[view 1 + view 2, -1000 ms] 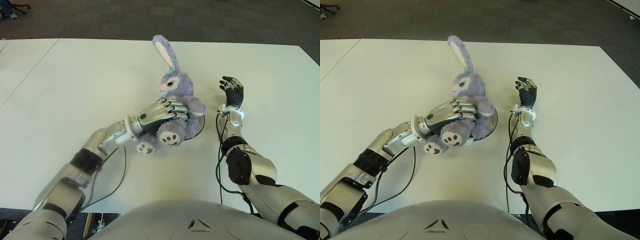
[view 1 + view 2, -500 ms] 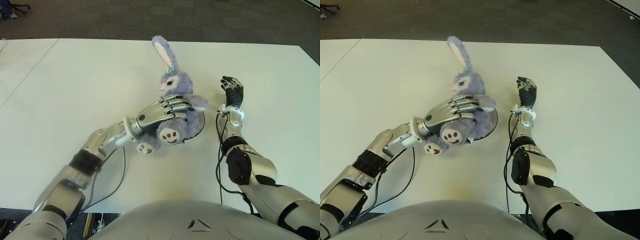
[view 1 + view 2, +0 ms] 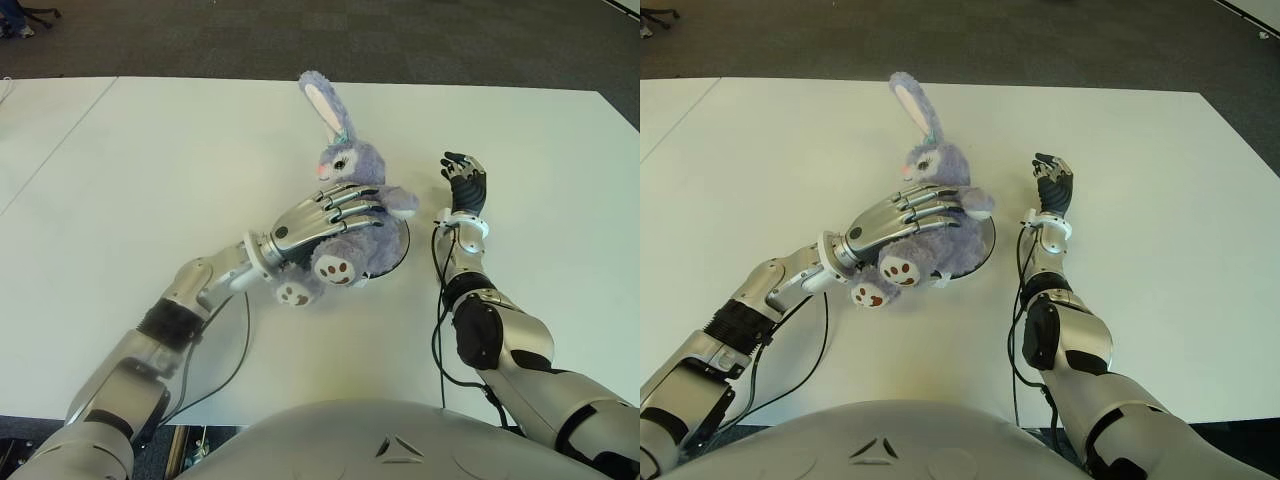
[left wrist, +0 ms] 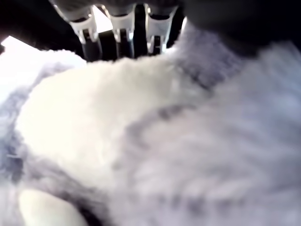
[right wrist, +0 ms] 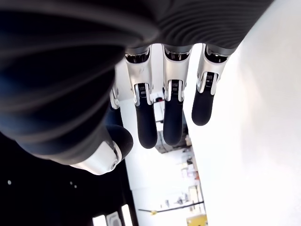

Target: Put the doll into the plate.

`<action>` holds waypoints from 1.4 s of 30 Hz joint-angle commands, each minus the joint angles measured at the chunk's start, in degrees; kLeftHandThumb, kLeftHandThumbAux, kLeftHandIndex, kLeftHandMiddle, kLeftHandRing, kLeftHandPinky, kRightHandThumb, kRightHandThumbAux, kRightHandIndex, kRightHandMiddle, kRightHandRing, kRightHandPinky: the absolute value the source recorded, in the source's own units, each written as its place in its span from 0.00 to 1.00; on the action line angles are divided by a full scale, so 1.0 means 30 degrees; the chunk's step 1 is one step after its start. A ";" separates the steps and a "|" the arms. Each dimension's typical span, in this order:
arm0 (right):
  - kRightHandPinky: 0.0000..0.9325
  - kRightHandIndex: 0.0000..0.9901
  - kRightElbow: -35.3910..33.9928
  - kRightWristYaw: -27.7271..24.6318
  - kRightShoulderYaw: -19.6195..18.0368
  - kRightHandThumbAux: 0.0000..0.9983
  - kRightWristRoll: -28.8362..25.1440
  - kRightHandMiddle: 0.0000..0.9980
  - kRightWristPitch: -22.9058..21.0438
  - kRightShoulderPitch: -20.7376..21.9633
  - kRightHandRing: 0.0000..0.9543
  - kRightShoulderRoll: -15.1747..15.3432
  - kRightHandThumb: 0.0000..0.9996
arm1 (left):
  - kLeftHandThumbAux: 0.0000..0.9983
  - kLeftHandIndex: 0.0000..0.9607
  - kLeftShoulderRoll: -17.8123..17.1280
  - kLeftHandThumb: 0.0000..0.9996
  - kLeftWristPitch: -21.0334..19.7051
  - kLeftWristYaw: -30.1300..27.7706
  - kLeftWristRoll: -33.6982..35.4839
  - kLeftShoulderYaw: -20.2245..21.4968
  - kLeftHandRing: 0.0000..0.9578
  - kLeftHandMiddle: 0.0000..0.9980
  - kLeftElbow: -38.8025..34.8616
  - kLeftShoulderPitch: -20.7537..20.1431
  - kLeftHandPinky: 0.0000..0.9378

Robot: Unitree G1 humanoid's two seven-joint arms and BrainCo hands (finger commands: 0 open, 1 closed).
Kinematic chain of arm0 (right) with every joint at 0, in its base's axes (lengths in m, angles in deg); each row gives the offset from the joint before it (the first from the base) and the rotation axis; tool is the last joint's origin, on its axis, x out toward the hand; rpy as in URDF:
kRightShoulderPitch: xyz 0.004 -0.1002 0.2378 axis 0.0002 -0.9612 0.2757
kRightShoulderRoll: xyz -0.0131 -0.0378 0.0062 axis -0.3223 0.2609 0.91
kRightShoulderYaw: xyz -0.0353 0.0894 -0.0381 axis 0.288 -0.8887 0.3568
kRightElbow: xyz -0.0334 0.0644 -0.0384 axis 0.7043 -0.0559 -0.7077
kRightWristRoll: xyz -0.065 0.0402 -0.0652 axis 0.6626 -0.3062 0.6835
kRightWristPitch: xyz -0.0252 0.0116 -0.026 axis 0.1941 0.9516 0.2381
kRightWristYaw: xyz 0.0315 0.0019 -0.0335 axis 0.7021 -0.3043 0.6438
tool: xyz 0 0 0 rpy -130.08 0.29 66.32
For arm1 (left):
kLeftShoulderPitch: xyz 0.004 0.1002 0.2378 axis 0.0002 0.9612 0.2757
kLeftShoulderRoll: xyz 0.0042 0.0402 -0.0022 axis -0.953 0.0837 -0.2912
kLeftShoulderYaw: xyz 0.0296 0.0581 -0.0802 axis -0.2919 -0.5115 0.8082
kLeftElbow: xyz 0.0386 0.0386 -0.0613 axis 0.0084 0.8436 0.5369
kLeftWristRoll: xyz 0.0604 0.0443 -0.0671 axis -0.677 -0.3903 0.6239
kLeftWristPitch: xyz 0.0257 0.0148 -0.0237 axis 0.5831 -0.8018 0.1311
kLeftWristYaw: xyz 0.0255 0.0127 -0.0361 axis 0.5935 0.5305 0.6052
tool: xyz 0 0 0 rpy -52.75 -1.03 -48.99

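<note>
My left hand (image 3: pixel 318 218) holds the purple plush rabbit (image 3: pixel 352 205) around its belly, with the fingers (image 3: pixel 345 204) opening and now nearly straight across the front of the body. Compared with a moment ago, the rabbit now leans slightly more to the left and sits no further over the dark round plate (image 3: pixel 400 250), and its ear reaches about as high as before. Its body covers most of the plate, but the two feet hang out over the white table (image 3: pixel 150 170) on my side. I judge that the doll is nearly placed, and only the release is left. My right hand (image 3: pixel 465 182) stays idle just right of the plate, its fingers loosely extended and holding nothing.
</note>
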 commanded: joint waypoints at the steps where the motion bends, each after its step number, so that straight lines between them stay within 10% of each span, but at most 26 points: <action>1: 0.21 0.40 0.2624 0.0002 -0.0124 0.74 -0.0280 0.31 -0.2717 -0.4221 0.29 -0.1193 0.71 | 0.16 0.00 -0.0291 0.20 -0.0497 0.0074 -0.0663 0.0151 0.00 0.00 0.0052 0.0265 0.00; 13: 0.23 0.40 0.2600 -0.0041 -0.0308 0.74 -0.0489 0.31 -0.2628 -0.4185 0.29 -0.1326 0.71 | 0.16 0.00 -0.0889 0.23 -0.0364 -0.1952 0.2043 0.1253 0.00 0.00 -0.2169 0.0535 0.00; 26: 0.27 0.40 0.2580 -0.0023 -0.0216 0.74 -0.0393 0.32 -0.2486 -0.4180 0.30 -0.1422 0.71 | 0.16 0.00 -0.0801 0.18 0.3050 -0.1068 0.4976 0.2484 0.00 0.00 -0.1644 0.0106 0.00; 30: 0.26 0.40 0.2586 -0.0084 -0.0214 0.74 -0.0397 0.32 -0.2501 -0.4181 0.30 -0.1448 0.71 | 0.19 0.00 -0.0857 0.17 0.1276 -0.5475 1.2363 0.1417 0.00 0.00 -0.1714 0.0133 0.00; 35: 0.23 0.40 0.2584 -0.0083 -0.0209 0.74 -0.0379 0.31 -0.2466 -0.4191 0.30 -0.1483 0.71 | 0.27 0.00 -0.0795 0.13 -0.2491 -0.7557 1.6502 0.2099 0.00 0.00 -0.4084 0.1525 0.00; 42: 0.25 0.40 0.2599 -0.0083 -0.0154 0.74 -0.0313 0.31 -0.2551 -0.4219 0.30 -0.1458 0.71 | 0.34 0.00 -0.0537 0.03 -0.3598 -0.8635 2.0808 0.2924 0.00 0.00 -0.5795 0.2572 0.00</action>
